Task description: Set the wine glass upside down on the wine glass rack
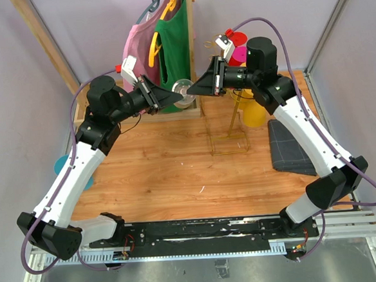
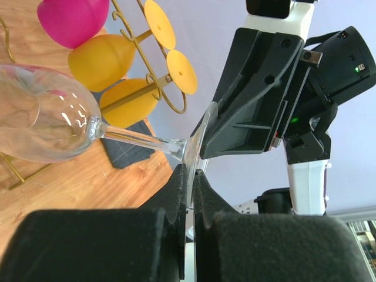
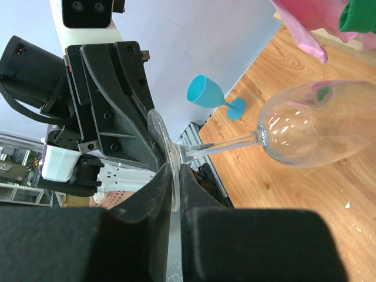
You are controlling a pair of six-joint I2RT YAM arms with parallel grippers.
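Observation:
A clear wine glass (image 1: pixel 183 90) hangs in the air upside down between my two grippers, in front of the hanging shirts. My left gripper (image 1: pixel 174 98) and right gripper (image 1: pixel 195 89) both pinch the rim of its round foot from opposite sides. In the left wrist view the bowl (image 2: pixel 35 117) points left and my left gripper (image 2: pixel 189 171) is shut on the foot. In the right wrist view the bowl (image 3: pixel 317 123) points right and my right gripper (image 3: pixel 175 170) is shut on the foot. The gold wire wine glass rack (image 1: pixel 230 138) stands just right of centre.
Yellow glasses (image 2: pixel 111 59) and a pink one (image 2: pixel 70 20) hang on the rack's hooks. A wooden clothes rack with a pink shirt (image 1: pixel 141 47) and a green shirt (image 1: pixel 173 45) stands at the back. A blue cup (image 3: pixel 205 91) lies at the left edge. A grey cloth (image 1: pixel 292 146) lies to the right.

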